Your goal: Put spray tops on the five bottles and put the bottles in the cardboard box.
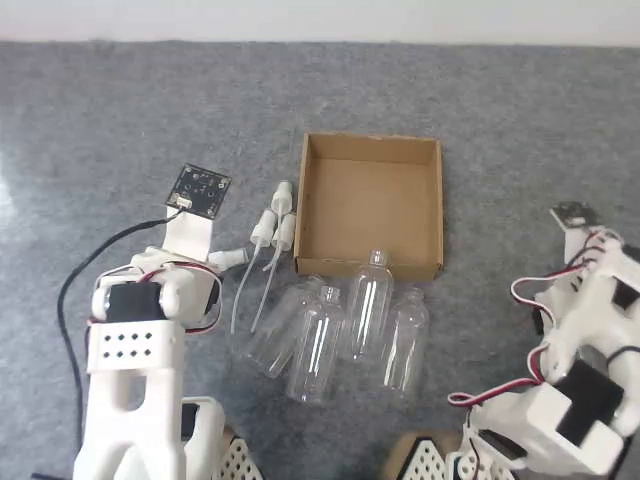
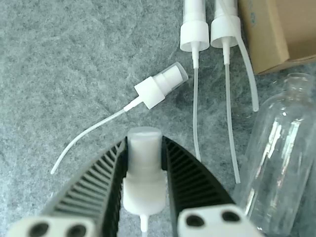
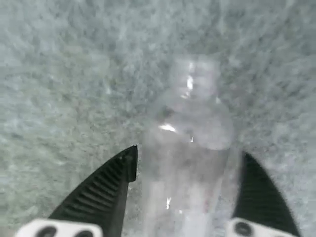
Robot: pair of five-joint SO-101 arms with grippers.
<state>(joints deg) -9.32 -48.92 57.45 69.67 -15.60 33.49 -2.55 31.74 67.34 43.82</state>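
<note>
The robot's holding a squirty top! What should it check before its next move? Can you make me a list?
1. Spray top gripped by the left gripper: ok, the fingers are shut around it.
2. Bottle at the right gripper: not ok, it is there, but the fingers are open and do not hold it.
3. Top lined up with that bottle's neck: not ok, they are far apart.
4. Cardboard box ready: ok, open side up, bare floor showing.
5. Spare spray tops close by: ok, they lie beside the box.
6. Other bottles waiting: ok, four lie in front of the box, without tops.
</note>
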